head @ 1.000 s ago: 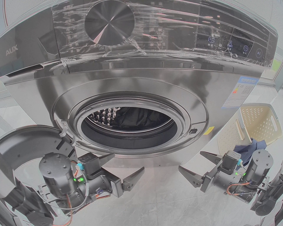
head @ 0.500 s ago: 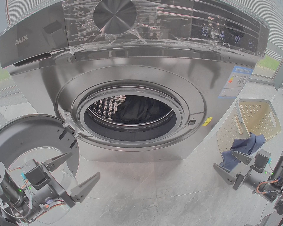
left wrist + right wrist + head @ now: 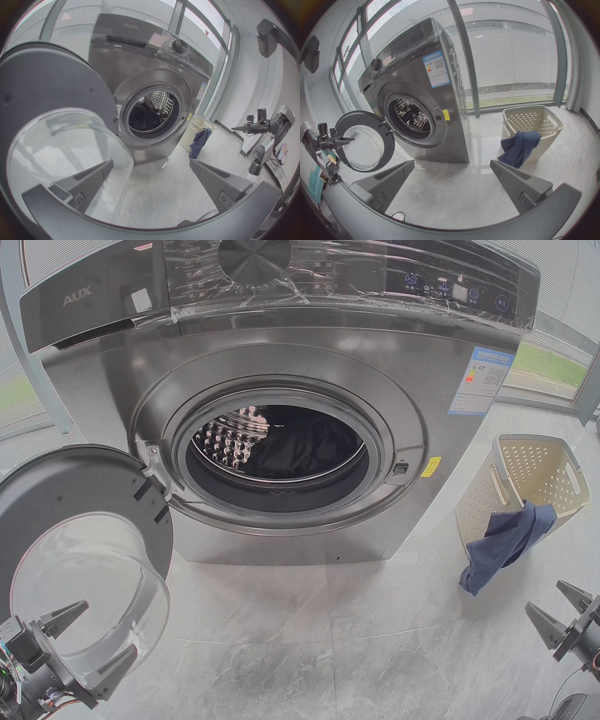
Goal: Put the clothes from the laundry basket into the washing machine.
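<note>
The grey washing machine [image 3: 281, 352] stands ahead with its round door [image 3: 81, 502] swung open to the left. Dark clothing [image 3: 300, 446] lies inside the drum. To the machine's right stands a beige laundry basket [image 3: 550, 471] with a navy garment [image 3: 506, 543] draped over its front rim down to the floor. My left gripper [image 3: 94, 637] is open and empty at the lower left, in front of the open door. My right gripper [image 3: 559, 609] is open and empty at the lower right, a little short of the basket. The basket [image 3: 532, 125] and garment [image 3: 518, 147] lie beyond the right gripper [image 3: 451, 167].
Grey tiled floor [image 3: 325, 627] spreads before the machine. The open door's glass bowl [image 3: 62, 147] sits close to my left gripper [image 3: 151, 167]. Tall windows [image 3: 512, 53] run behind the machine and basket.
The camera has drawn back from the machine, which now looks farther away. Both grippers have dropped lower and outward in the view, staying open and empty. The garment still hangs from the basket.
</note>
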Controlling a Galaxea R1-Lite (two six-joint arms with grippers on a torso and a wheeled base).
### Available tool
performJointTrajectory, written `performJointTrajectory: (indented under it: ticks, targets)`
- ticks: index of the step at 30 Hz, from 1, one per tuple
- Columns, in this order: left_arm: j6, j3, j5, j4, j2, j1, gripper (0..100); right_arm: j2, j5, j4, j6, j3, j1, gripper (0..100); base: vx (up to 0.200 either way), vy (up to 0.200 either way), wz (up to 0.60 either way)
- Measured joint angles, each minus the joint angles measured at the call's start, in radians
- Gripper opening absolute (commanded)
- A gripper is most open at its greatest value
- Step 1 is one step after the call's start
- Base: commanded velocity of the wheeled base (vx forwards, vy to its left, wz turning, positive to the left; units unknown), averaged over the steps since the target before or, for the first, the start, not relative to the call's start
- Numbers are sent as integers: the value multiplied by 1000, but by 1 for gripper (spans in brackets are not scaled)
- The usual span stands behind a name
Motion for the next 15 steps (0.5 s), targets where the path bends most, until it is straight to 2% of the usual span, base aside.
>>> performJointTrajectory:
  ticks: [3,7,11,15]
  targets:
    - [-2,0,-3,89,-115,31,100,-111,3,81,-6,0,-62,100,0,0,0]
    - [-2,0,-14,212,-246,86,100,-218,22,133,-17,0,-145,100,-200,0,0]
    - [-3,0,-33,308,-364,157,100,-298,47,174,-29,-1,-218,100,0,0,0]
    - [-5,0,-47,397,-468,229,100,-386,69,281,-41,-1,-282,100,0,0,0]
